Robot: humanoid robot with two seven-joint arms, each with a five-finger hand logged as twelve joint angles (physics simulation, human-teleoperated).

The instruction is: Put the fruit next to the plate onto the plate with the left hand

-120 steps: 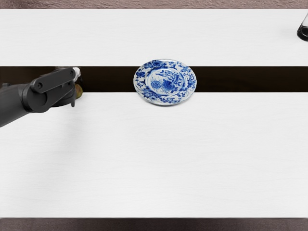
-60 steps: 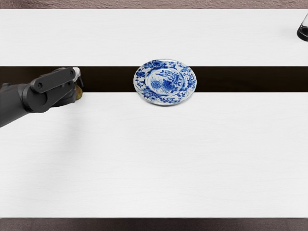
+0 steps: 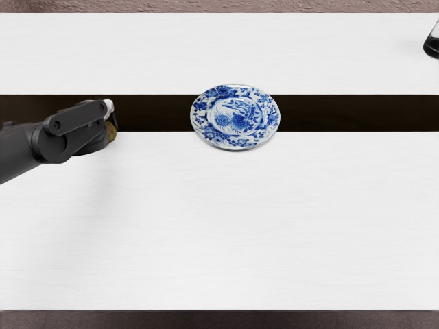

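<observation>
One plate (image 3: 235, 116) (blue-white floral), one fruit (image 3: 112, 134), one dark shape (image 3: 432, 41) at far right edge. Fruit's just a brownish sliver by my left hand (image 3: 101, 126), well left of the plate. Can't tell whether I'm gripping it.

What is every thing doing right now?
plate: empty, lying flat.
fruit: off the plate, to its left, mostly hidden behind the left hand.
left hand: at the fruit; grip hidden.
dark shape: top right edge, cut off, a clear container with a black bottom.
</observation>
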